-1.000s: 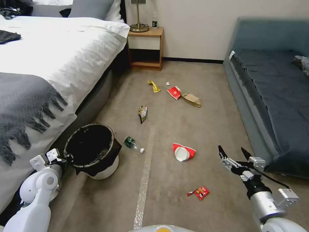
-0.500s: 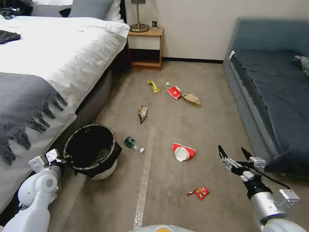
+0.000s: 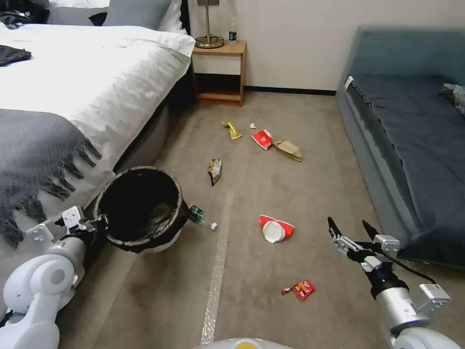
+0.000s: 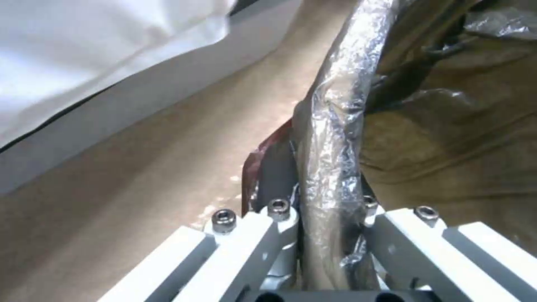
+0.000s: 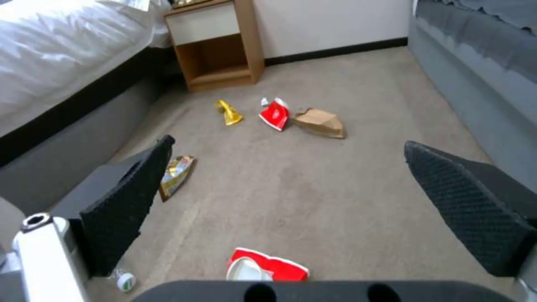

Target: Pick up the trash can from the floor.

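The trash can [image 3: 138, 208], a white bin with a black liner folded over its rim, hangs tilted beside the bed, its base raised off the floor [image 3: 290, 194]. My left gripper [image 3: 97, 228] is shut on the can's near rim. In the left wrist view the left gripper [image 4: 327, 201] pinches the liner-covered rim [image 4: 335, 105] between its fingers, with carpet below. My right gripper [image 3: 349, 228] hovers open and empty above the carpet at the right, near the sofa. In the right wrist view the right gripper [image 5: 288, 167] has its black pads spread wide.
A bed [image 3: 72, 87] stands close on the left and a grey sofa [image 3: 416, 145] on the right. Litter dots the carpet: a green bottle [image 3: 198, 215], a red-and-white paper cup [image 3: 276, 229], a red wrapper [image 3: 300, 290], a snack bag [image 3: 214, 170]. A pale tape strip [image 3: 218, 271] runs along the floor.
The trash can has risen off the carpet and tilted, carried up by my left gripper on its rim. The right arm has stayed still.
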You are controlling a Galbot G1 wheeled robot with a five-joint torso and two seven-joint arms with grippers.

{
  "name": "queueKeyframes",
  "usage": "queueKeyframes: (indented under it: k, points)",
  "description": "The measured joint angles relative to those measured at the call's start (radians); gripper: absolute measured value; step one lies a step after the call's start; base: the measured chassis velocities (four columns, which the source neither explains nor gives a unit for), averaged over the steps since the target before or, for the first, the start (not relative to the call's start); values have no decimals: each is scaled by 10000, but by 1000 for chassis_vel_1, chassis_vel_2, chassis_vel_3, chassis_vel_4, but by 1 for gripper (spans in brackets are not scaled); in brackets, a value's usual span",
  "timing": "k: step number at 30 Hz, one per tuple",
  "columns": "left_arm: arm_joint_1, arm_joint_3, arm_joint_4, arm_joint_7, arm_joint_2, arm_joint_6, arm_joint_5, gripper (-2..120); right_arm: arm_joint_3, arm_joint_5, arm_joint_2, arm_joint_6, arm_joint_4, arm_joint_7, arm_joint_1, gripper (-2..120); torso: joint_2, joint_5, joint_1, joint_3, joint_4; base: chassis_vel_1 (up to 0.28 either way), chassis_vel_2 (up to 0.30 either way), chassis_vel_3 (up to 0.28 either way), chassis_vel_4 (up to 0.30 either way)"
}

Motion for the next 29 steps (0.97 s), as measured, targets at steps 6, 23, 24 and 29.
queueKeyframes:
  k: [6,23,24,29]
  points:
    - [106,-31,-552,-55,2,84,-219,3,4,-1,17,0,0,0,29,100,0,-1,0,0,0,0,0,0,0]
    - [262,4,-704,-80,-20,107,-459,3,26,-118,198,13,260,-33,-183,100,0,-3,0,0,1,0,0,0,0]
    - [285,6,-724,-80,-41,107,-458,3,29,-128,201,21,273,-36,-198,100,0,-3,0,0,1,0,0,0,0]
    - [336,-1,-746,-75,-55,101,-444,3,30,-159,221,40,305,-44,-229,100,0,-3,0,0,1,0,0,0,0]
